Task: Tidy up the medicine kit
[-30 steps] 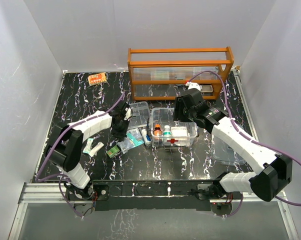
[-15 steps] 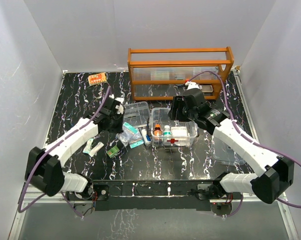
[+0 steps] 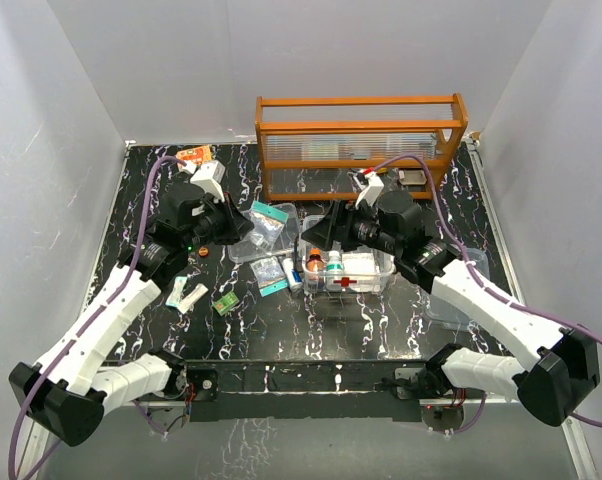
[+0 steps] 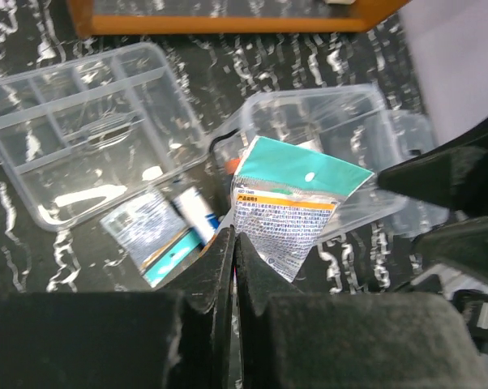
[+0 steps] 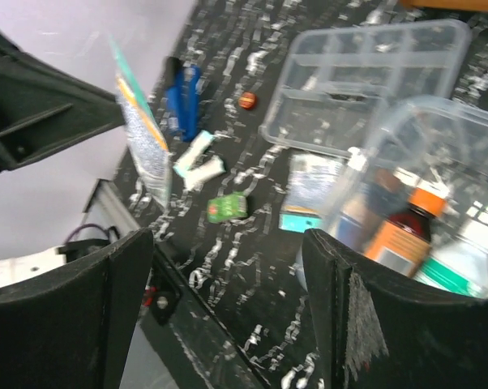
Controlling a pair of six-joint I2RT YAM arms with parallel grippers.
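Black marbled table (image 3: 381,320), orange rack (image 3: 361,135), clear box (image 3: 366,270), divided tray (image 4: 90,134)

I've got an orange wooden rack (image 3: 361,145) w/ clear panels at the back of the black marbled surface (image 3: 331,325), white walls (image 3: 181,70) around.

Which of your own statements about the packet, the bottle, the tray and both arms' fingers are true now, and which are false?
1. The left fingers are shut on a teal-topped packet. True.
2. The right fingers hold a bottle. False: they are open and hold nothing.
3. A brown bottle is inside the clear box. True.
4. The divided tray sits inside the box. False: it lies on the table beside the box.
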